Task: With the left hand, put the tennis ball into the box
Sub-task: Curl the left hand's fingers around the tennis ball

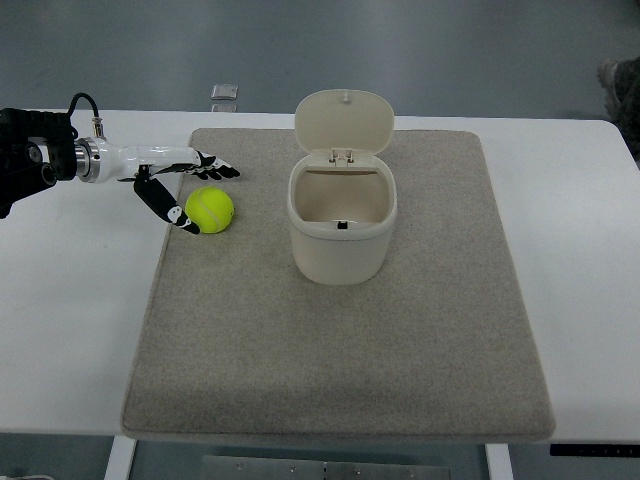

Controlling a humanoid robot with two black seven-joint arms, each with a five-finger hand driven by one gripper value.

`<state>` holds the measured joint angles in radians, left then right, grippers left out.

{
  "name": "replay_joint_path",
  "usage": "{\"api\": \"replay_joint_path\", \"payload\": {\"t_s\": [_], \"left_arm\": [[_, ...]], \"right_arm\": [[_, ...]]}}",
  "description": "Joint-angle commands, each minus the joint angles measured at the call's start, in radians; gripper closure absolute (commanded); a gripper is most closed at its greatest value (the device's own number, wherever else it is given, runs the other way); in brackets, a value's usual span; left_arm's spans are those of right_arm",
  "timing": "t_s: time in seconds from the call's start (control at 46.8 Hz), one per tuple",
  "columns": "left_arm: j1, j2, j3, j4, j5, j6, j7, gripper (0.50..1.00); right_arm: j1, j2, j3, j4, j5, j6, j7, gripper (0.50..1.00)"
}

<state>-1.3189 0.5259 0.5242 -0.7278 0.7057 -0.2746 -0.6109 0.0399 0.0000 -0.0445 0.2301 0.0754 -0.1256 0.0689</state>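
Ball (pixel 209 209): one, on mat (pixel 340 350), outside box | box (pixel 340 235): one, lid up, nothing visible inside | left hand (pixel 178 187): fingers spread around ball, not gripping.

Beige mat (pixel 400 350) (on white table (pixel 560 200)).

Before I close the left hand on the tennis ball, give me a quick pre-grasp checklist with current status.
1. Left hand at the tennis ball: ok, fingers spread around its left side.
2. Ball gripped: not ok, hand open.
3. Firm finger contact with ball: cannot tell.
4. Box lid open: ok, flipped up.
5. Box upright on mat: ok.
6. Path from ball to box clear: ok.
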Motion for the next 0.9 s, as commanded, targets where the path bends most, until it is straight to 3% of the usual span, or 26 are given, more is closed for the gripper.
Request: {"api": "replay_joint_path", "payload": {"t_s": [0.0,0.877], "left_arm": [[0.004,-0.003,0.002,0.001,0.001,0.002,0.0,0.534],[-0.005,-0.015,0.005,-0.004,0.046,0.066,0.0,0.54]], "right_arm": [[0.0,0.0,0.0,0.0,0.0,0.0,0.0,0.599],[0.0,0.0,0.0,0.0,0.001,0.0,-0.001,0.597]]}}
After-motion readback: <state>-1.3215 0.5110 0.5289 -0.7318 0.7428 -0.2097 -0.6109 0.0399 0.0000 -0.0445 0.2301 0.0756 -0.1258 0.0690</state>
